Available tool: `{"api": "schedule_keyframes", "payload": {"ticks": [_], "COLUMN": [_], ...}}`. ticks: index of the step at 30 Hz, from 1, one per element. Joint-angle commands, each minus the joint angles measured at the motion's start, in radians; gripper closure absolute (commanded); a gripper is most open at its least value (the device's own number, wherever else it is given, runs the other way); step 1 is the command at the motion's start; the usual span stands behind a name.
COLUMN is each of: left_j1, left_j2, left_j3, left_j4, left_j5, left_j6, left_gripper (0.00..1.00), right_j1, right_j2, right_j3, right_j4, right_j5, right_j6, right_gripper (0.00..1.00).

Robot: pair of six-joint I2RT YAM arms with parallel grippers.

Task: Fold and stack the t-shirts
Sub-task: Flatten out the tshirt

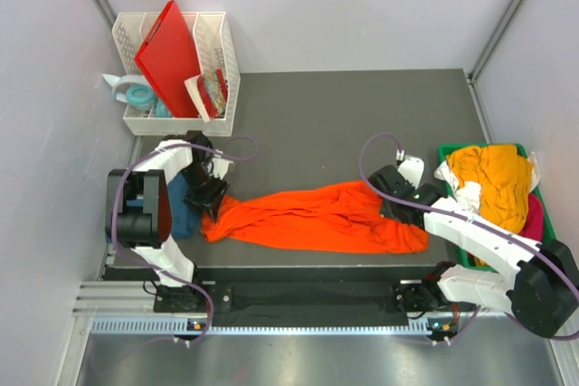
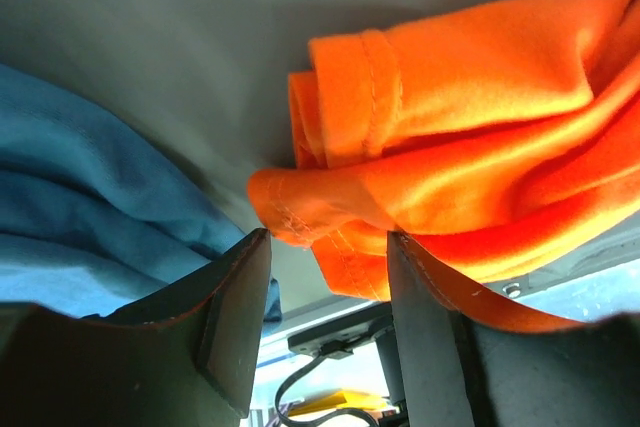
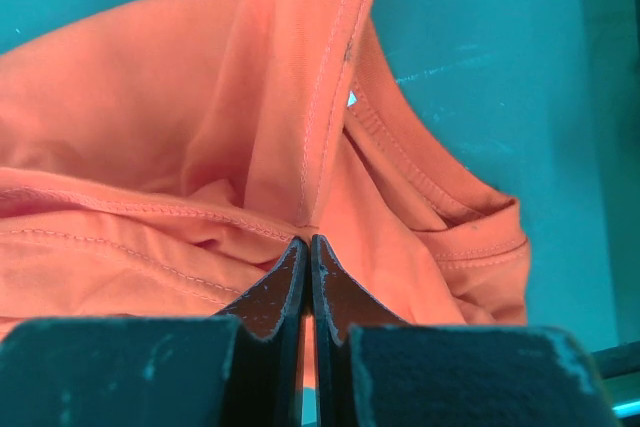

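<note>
- Orange t-shirt (image 1: 317, 219): thin soft knit, light and limp, bunched into a rope. My judgement is that it sags and creases wherever it is unsupported, and that it drags rather than slides on the grey table (image 1: 362, 106).
- Best holds, as I read it, are the stitched hems and the ribbed collar. The cloth is doubled there and gives a firmer bite than a single layer.
- It lies in the lower middle of the top view, drawn out as a long band. The long axis runs left to right across the frame, with the right end slightly lower.
- The ribbed collar shows in the right wrist view, so the neck end looks to point toward frame right. A hemmed edge sits at the left end.
- Right gripper (image 3: 308, 242): clenched, pinching a ridge of orange cloth at its tips, just beside the collar.
- Left gripper (image 2: 328, 242): jaws apart, nothing pinched. The hemmed corner lies just past the tips.
- Teal-blue t-shirt (image 1: 181, 210): crumpled at the table's left edge, just beside the orange end.
- Mustard-yellow t-shirt (image 1: 493, 178): heaped in the green bin (image 1: 450, 153) at frame right.
</note>
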Motion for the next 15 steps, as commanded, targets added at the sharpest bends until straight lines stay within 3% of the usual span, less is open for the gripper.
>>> {"api": "schedule_keyframes", "payload": {"ticks": [1, 5, 8, 12, 13, 15], "left_j1": [0.005, 0.005, 0.005, 0.005, 0.005, 0.005], "left_j2": [0.026, 0.058, 0.072, 0.069, 0.066, 0.058], "left_j3": [-0.026, -0.039, -0.040, -0.037, -0.034, -0.032], "left_j4": [0.053, 0.078, 0.087, 0.076, 0.076, 0.069], "left_j5": [-0.002, -0.018, -0.021, -0.016, -0.018, -0.018], "left_j6": [-0.012, -0.012, -0.010, -0.004, -0.004, -0.007], "left_gripper": [0.45, 0.45, 0.51, 0.67, 0.81, 0.92], "right_j1": [0.004, 0.004, 0.006, 0.004, 0.004, 0.004], "right_j2": [0.002, -0.003, -0.004, 0.000, 0.002, 0.006], "right_j3": [0.024, 0.021, 0.023, 0.023, 0.024, 0.024], "right_j4": [0.021, 0.018, 0.013, 0.016, 0.018, 0.023], "right_j5": [0.004, 0.007, 0.012, 0.013, 0.012, 0.007], "right_j6": [0.008, 0.008, 0.006, 0.003, 0.003, 0.005], "right_gripper": [1.00, 1.00, 1.00, 1.00, 1.00, 1.00]}}
